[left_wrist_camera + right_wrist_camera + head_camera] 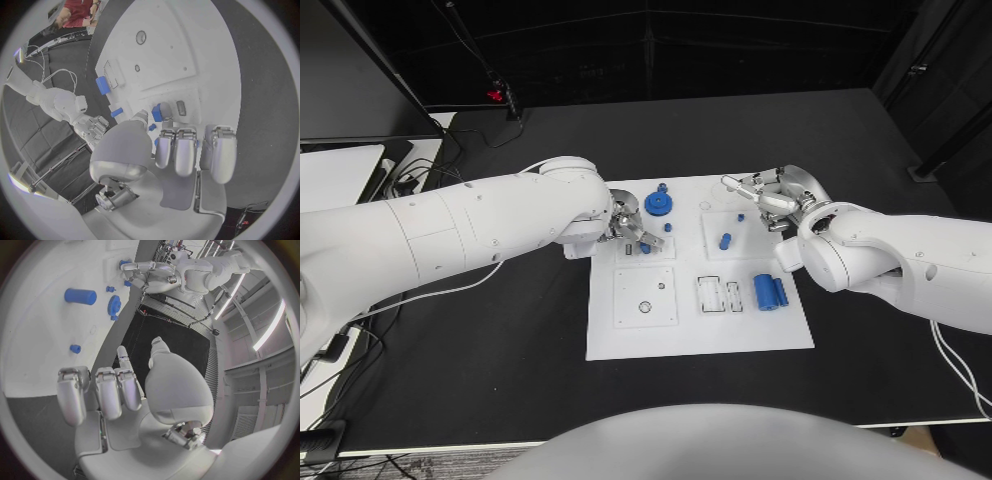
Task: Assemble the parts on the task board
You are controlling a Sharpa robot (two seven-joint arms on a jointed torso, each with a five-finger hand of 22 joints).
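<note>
Hands hang over the white task board [697, 335]; the left hand [629, 228] pinches a small blue part [157, 113] near the blue gear [658, 206]; the right hand [773, 205] holds nothing, fingers loosely spread.

White task board [697, 320], blue parts [770, 290]

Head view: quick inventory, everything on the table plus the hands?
task board: one, white, middle of the table.
gear part: one, blue, far edge of the board, by the left hand.
peg parts: two, blue, small cylinders, upper right of the board.
block parts: two, blue, right edge of the board.
table: one, black.
left hand: silver, fingers over the board's far left corner at a small blue piece.
right hand: silver, above the board's far right corner, holding nothing.
</note>
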